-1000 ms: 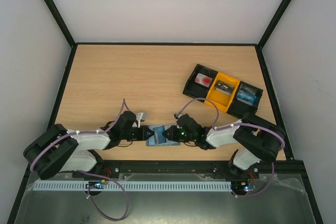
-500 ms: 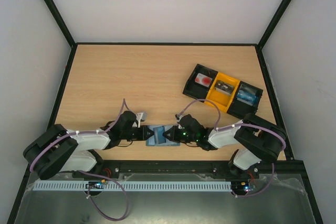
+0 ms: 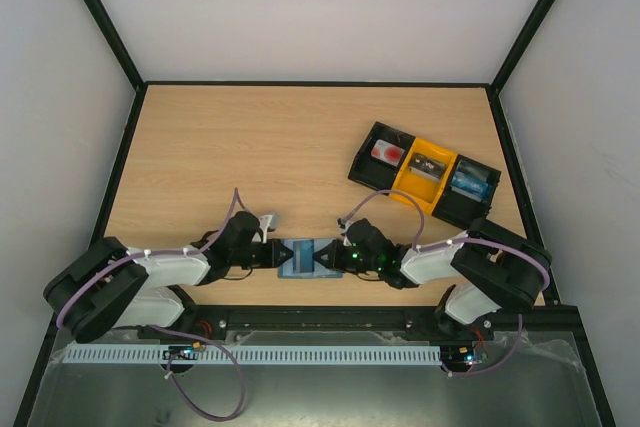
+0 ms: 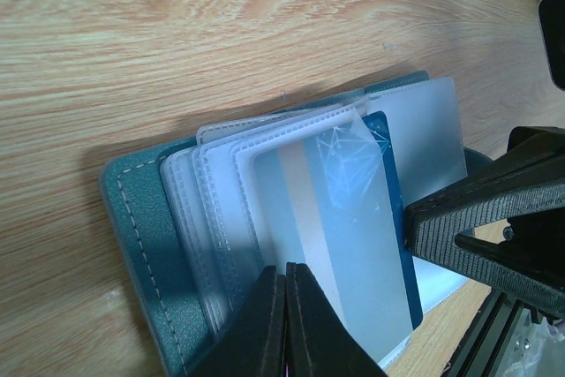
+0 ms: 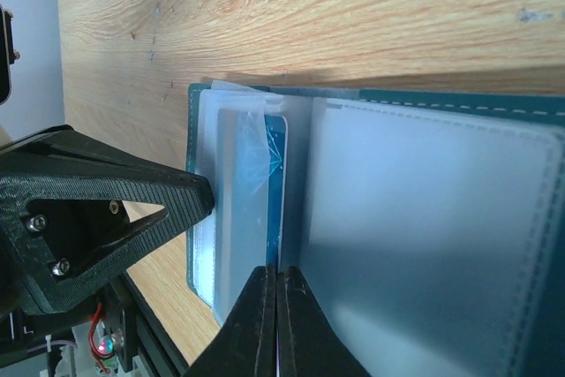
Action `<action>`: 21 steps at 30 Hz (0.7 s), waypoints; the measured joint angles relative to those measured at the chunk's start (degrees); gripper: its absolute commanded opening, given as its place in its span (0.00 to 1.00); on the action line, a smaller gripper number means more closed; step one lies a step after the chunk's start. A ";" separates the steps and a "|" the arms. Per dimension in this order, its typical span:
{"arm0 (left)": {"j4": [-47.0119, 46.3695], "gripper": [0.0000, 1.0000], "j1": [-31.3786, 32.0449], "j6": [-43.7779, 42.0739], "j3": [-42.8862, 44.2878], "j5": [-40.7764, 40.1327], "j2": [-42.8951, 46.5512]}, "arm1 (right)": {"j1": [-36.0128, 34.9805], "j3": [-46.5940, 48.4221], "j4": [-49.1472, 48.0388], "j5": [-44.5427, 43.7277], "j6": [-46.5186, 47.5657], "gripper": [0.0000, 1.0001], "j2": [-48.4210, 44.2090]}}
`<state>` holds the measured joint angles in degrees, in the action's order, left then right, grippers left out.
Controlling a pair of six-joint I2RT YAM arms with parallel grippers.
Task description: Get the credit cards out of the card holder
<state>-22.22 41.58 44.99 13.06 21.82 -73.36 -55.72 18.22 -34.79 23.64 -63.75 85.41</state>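
– Beneath both grippers, what lies there?
– The wooden table (image 3: 250, 147). Well apart from the right gripper (image 5: 275, 273), back past its wrist and toward the far edge, stands a black-and-yellow tray (image 3: 445, 185) with three compartments, each holding a small item.
– And the card holder?
– The card holder (image 3: 303, 258) lies opened flat on the table, directly between the two gripper tips, which point at each other from its two ends.
– How does the left gripper stand?
– The left gripper (image 4: 284, 273) is closed, finger against finger with only a hairline between. Its tip sits over the fanned clear sleeves (image 4: 221, 183). I cannot tell whether it pinches one.
– The right one?
– Closed just the same. Its tip lies at the seam where the fanned sleeves meet the wide frosted pocket (image 5: 424, 245) on the other half. From the left wrist, that tip touches the sleeve edge.
– Any card showing?
– A blue card (image 4: 393, 245), inside the top sleeve, just ahead of both tips.
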 measured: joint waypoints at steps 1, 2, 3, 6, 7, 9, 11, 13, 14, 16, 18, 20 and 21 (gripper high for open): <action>0.00 0.03 0.00 -0.02 0.00 0.00 0.00 | 0.00 -0.07 -0.04 0.00 0.00 0.02 -0.02; 0.00 0.03 0.00 0.00 0.00 0.00 0.00 | 0.02 -0.11 -0.09 0.00 0.00 0.02 -0.02; 0.00 0.03 0.00 0.00 0.00 0.00 0.00 | 0.04 -0.13 -0.11 0.00 0.00 0.02 -0.02; 0.00 0.03 0.00 0.00 0.00 0.00 0.00 | 0.24 -0.26 -0.24 -0.04 -0.04 0.06 -0.02; 0.00 0.03 0.00 0.00 0.00 0.00 0.00 | 0.26 -0.31 -0.26 -0.04 -0.13 0.09 -0.02; 0.00 0.03 0.00 0.00 0.00 0.00 0.00 | 0.26 -0.37 -0.24 -0.07 -0.28 0.12 -0.02; -0.02 0.03 0.00 0.00 0.00 0.00 -0.02 | 0.26 -0.37 -0.22 -0.07 -0.37 0.14 -0.02; -0.02 0.03 0.00 0.02 0.00 0.02 -0.02 | 0.26 -0.35 -0.22 -0.11 -0.37 0.15 -0.02; -0.04 0.03 0.00 0.02 0.00 0.02 -0.02 | 0.26 -0.33 -0.20 -0.11 -0.35 0.15 -0.02; -0.04 0.03 0.00 0.04 0.00 0.04 -0.02 | 0.26 -0.07 -0.20 -0.09 -0.35 0.15 0.26; -0.04 0.03 0.00 0.04 0.00 0.04 -0.02 | 0.28 0.31 -0.26 0.04 -0.35 0.14 1.03; -0.04 0.03 0.00 0.04 0.00 0.04 -0.02 | 0.28 0.52 -0.42 0.13 -0.37 0.14 1.92; -0.04 0.03 0.00 0.04 0.00 0.04 -0.02 | 0.28 0.59 -0.63 0.26 -0.37 0.14 2.29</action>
<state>-22.26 41.58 45.04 13.06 21.87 -73.38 -55.44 18.81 -35.42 23.90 -64.12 87.70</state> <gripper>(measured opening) 0.030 0.144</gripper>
